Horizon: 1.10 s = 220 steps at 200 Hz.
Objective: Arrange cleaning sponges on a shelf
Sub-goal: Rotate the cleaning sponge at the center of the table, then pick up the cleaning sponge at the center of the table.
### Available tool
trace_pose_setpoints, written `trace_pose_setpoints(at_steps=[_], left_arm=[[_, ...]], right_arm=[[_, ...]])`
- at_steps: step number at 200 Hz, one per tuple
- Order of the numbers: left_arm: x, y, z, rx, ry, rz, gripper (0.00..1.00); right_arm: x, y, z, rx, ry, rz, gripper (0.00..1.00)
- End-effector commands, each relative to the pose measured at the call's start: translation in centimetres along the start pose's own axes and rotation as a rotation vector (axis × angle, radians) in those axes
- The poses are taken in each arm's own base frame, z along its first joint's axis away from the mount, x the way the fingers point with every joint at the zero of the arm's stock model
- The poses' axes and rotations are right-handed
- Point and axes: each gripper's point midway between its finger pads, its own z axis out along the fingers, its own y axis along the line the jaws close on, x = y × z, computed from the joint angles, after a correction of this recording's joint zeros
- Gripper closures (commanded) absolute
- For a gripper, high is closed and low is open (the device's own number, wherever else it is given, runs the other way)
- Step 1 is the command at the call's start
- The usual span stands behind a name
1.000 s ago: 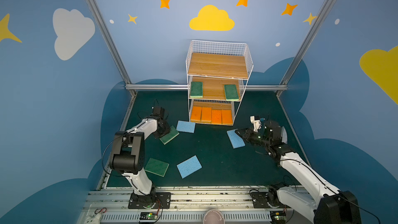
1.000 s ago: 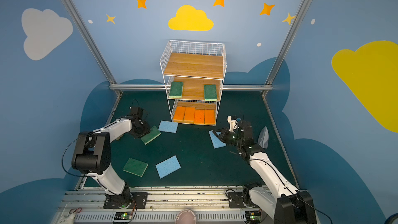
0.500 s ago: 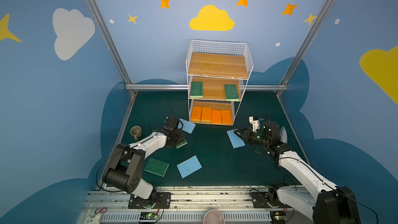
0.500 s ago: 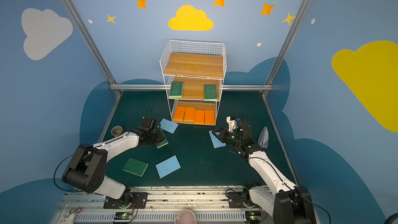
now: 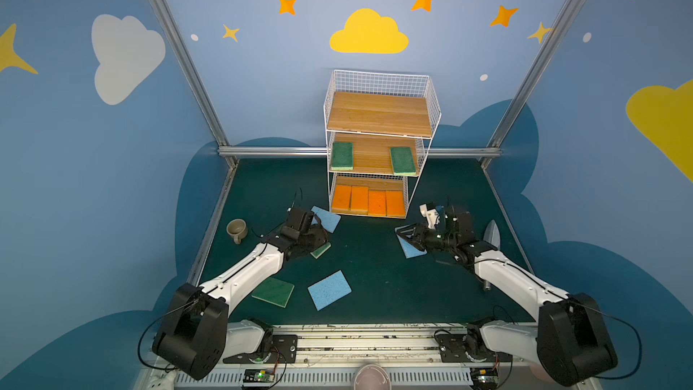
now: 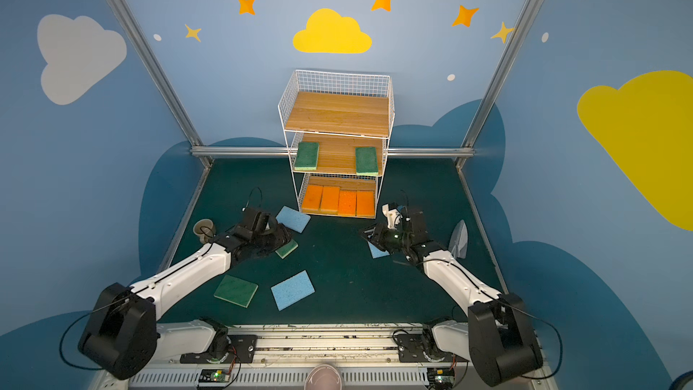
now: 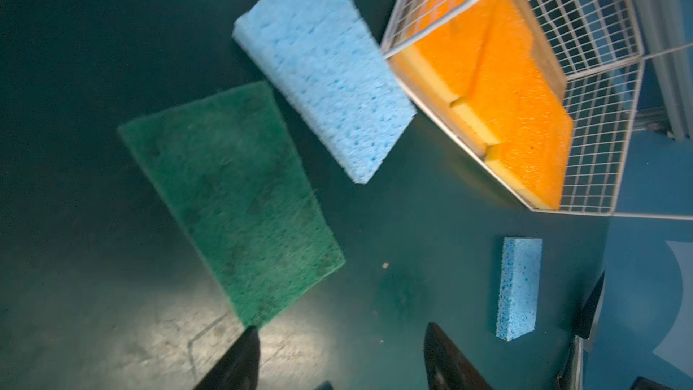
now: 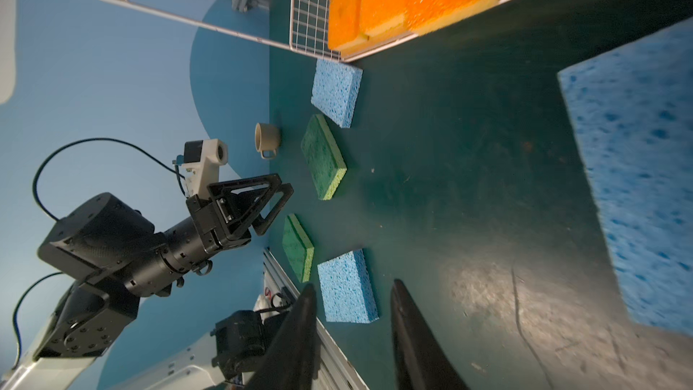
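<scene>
Six shelved, five loose sponges left on my desk.
The shelf at twelve o'clock holds four orange sponges and two green sponges; left end effector and right end effector both spread, seemingly empty.

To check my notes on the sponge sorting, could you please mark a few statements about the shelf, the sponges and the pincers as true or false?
1. Four orange sponges lie on the bottom tier of the shelf. True.
2. The shelf's top tier holds a blue sponge. False: its plank is bare.
3. Two green sponges lie on the middle tier. True.
4. The left pincer grips the beige cup. False: the pincer is open and empty, and the cup stands apart on the table.
5. Three blue sponges lie on the table. True.
</scene>
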Motion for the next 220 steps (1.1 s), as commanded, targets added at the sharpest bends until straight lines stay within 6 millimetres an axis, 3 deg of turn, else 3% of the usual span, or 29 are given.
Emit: trace_pose_setpoints(at_steps=[1, 25, 57, 102, 162, 220], left_arm=[[0.6, 2.0, 0.4, -0.023, 0.01, -0.033, 0.26], [0.9, 2.9, 0.4, -0.012, 0.006, -0.044, 0.2], [0.8, 3.7, -0.6, -0.009, -0.027, -0.033, 0.09], [1.5, 4.8, -2.4, 0.017, -0.069, -0.035, 0.01], [2.2, 5.6, -4.9, 0.076, -0.145, -0.02, 0.0], [2.5, 5.6, -5.3, 0.085, -0.128, -0.007, 0.0]], right_arm=[[0.3, 2.8, 2.4, -0.02, 0.04, -0.113, 0.63], [1.5, 4.0, 6.3, -0.004, 0.118, -0.165, 0.61], [2.6, 4.1, 11.3, 0.008, 0.205, -0.177, 0.61], [4.0, 4.2, 16.6, 0.008, 0.281, -0.179, 0.61], [5.0, 4.0, 21.5, 0.014, 0.333, -0.165, 0.62], [6.2, 2.9, 23.9, 0.053, 0.371, -0.16, 0.64]])
